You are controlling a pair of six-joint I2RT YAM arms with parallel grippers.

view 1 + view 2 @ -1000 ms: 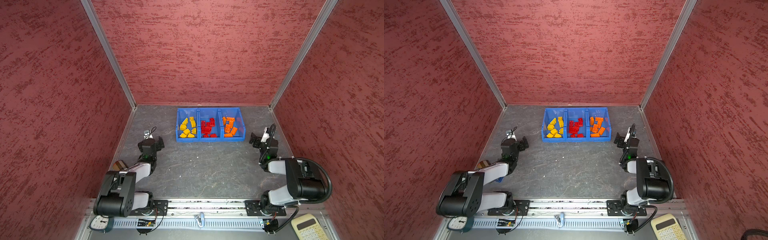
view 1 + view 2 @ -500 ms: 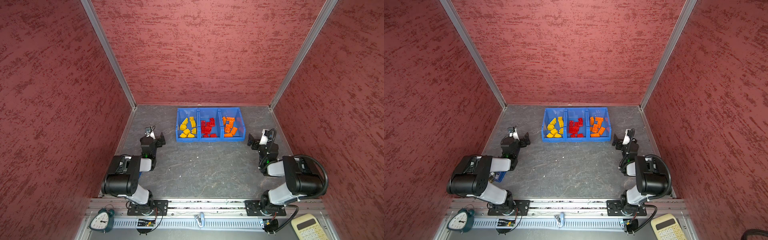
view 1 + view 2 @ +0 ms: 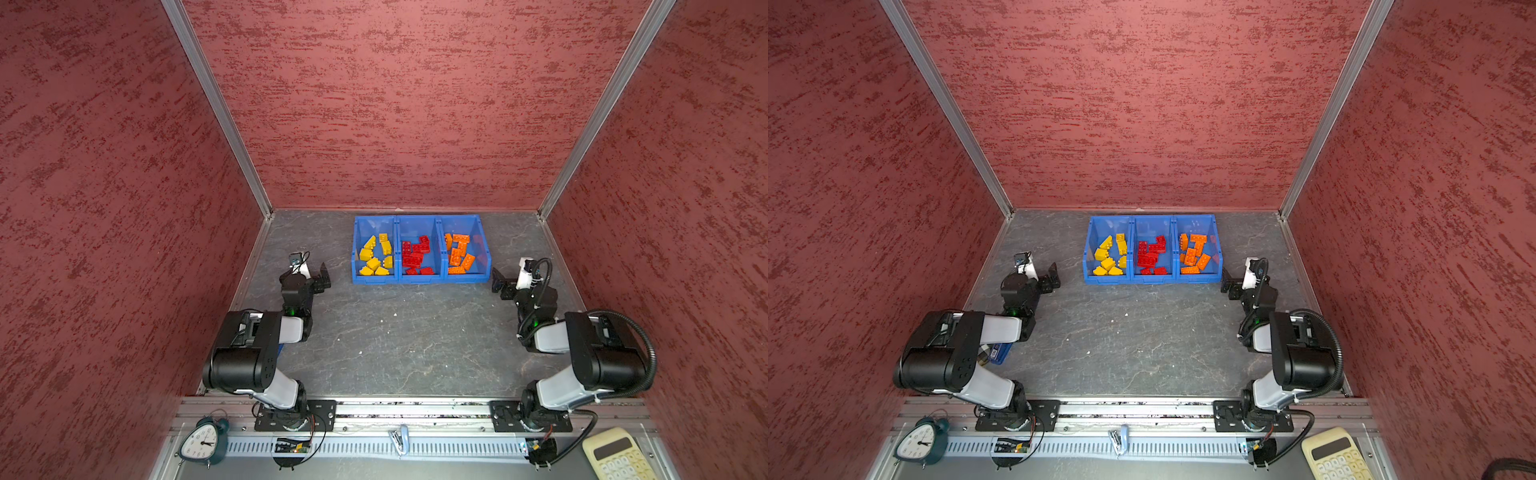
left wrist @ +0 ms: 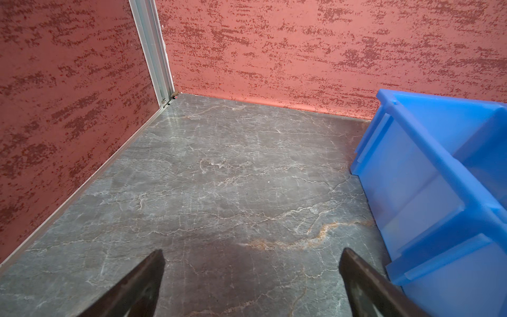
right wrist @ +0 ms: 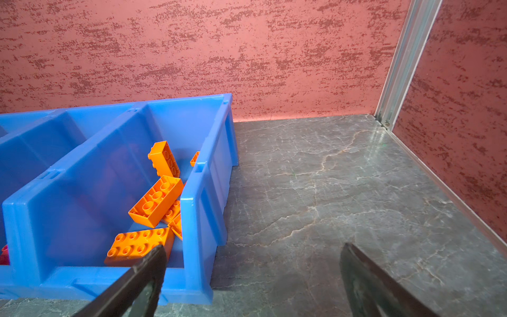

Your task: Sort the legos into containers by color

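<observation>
Orange legos (image 5: 156,200) in right wrist view, not left, left gripper (image 4: 252,252), right gripper (image 5: 253,247) wide

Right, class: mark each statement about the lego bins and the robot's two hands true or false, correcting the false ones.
1. The yellow legos lie in the leftmost of the containers. True.
2. The red legos fill the rightmost bin. False: they are in the middle one; the orange legos fill the rightmost.
3. The left hand grips a brick. False: it is open and empty.
4. The right hand is open, beside the orange bin's corner. True.
5. A calculator sits by the left arm's base. False: an alarm clock does; the calculator is by the right arm's.
</observation>
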